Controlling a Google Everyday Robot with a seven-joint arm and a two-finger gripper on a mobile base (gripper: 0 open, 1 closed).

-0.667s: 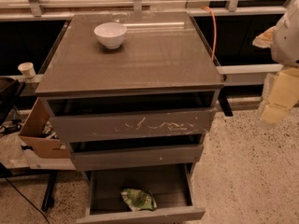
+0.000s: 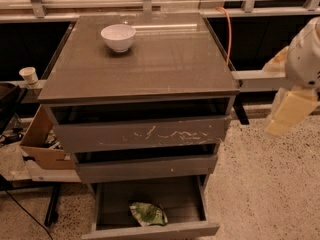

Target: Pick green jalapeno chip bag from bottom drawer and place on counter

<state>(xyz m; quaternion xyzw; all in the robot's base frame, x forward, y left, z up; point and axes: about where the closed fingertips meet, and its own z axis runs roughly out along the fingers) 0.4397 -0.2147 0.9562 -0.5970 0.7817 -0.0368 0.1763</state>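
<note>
- In the open bottom drawer [image 2: 176, 198], found the green jalapeno chip bag [image 2: 148, 214] crumpled near its front
- Saw the gripper [image 2: 291, 111] aloft right of the counter [image 2: 165, 64]; could not tell its grip

Your gripper [image 2: 291, 113] hangs right of the surface [image 2: 165, 64], over open floor [image 2: 270, 184]. The bottom drawer [image 2: 150, 230] stands pulled out, reachable from above; the middle drawer [image 2: 145, 168] seems to overhang its rear. Up top, only the bowl [image 2: 118, 37] at back left blocks you; an orange cable [image 2: 229, 34] runs off the back right.
</note>
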